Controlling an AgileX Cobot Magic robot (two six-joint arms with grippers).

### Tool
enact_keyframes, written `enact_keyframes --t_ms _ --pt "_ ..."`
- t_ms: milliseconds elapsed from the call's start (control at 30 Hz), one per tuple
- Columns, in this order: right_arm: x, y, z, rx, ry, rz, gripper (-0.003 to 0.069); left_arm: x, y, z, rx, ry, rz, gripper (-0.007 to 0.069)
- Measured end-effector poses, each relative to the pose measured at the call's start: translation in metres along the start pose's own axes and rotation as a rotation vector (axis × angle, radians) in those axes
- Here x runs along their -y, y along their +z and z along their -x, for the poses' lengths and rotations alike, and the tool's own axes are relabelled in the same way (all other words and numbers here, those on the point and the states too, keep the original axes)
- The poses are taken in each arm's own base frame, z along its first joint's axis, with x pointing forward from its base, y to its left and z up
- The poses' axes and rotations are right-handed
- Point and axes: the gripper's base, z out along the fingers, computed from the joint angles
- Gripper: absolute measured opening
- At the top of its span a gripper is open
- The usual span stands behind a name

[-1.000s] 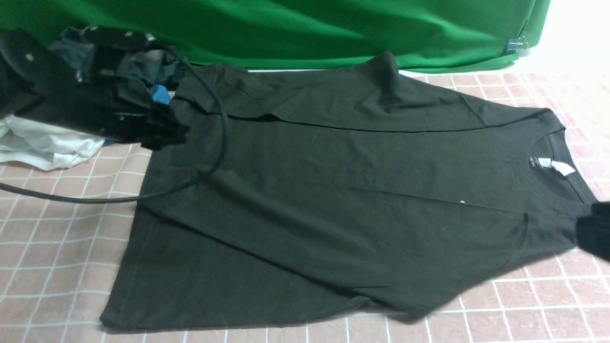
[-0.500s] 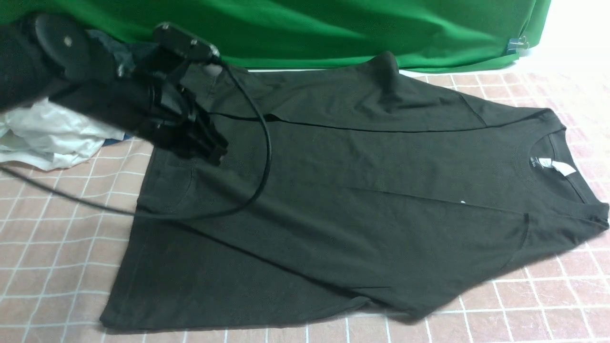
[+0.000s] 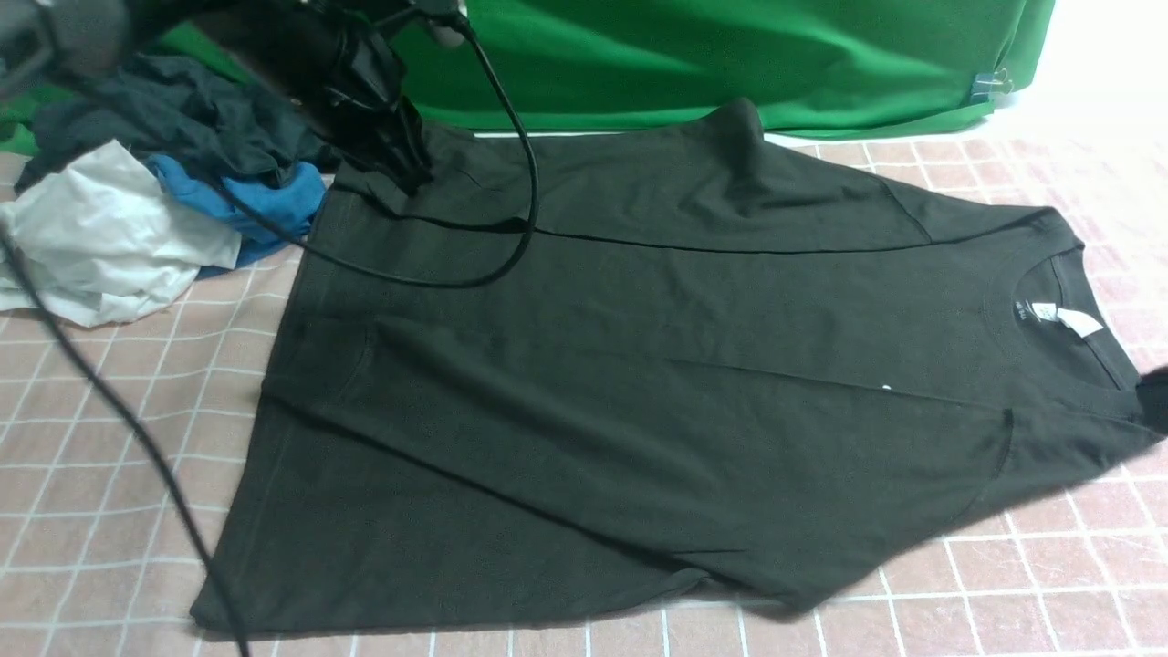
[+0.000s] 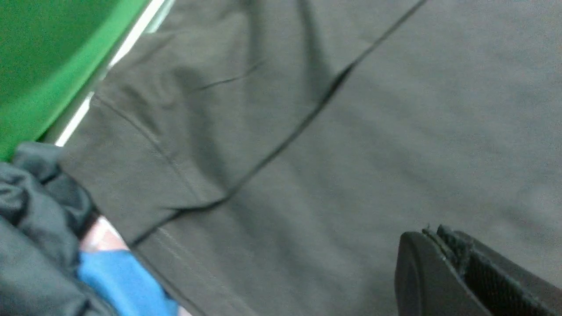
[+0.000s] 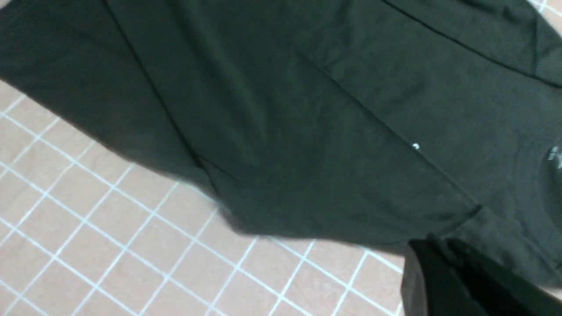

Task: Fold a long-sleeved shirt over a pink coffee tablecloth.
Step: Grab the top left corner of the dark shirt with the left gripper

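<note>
The long-sleeved shirt [image 3: 639, 365] is black and lies flat across the pink coffee tablecloth [image 3: 109, 456], collar and white neck label [image 3: 1077, 321] to the right, sleeves folded in over the body. My left gripper [image 3: 406, 173] hangs over the shirt's far left corner; in the left wrist view its jaws [image 4: 432, 232] are shut with nothing between them, above the shirt [image 4: 351, 131]. Only a sliver of my right gripper [image 3: 1157, 400] shows at the right edge by the near shoulder. In the right wrist view it [image 5: 432, 243] is shut and empty over the shirt's [image 5: 307, 131] edge and the tablecloth [image 5: 88, 241].
A heap of black, blue and white garments [image 3: 137, 201] lies at the back left, touching the shirt's corner. A green backdrop cloth [image 3: 684, 55] runs along the far edge. My left arm's black cable [image 3: 520, 210] loops over the shirt.
My left arm has swung from over the shirt's left hem up toward the far left corner, uncovering the garment heap. Its jaws and the right ones closed. The shirt has not moved.
</note>
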Motion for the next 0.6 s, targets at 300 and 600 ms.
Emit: enact_keyframes --t_ms 300,600 --pt "0.001 -0.002 0.001 -0.001 0.016 -0.005 0.002 -0.054 0.056 -0.033 -0.037 -0.259 0.011 0.0149" --pt "0.001 -0.002 0.001 -0.001 -0.004 -0.005 0.0025 -0.068 0.07 -0.038 -0.067 0.197 0.124 0.0355"
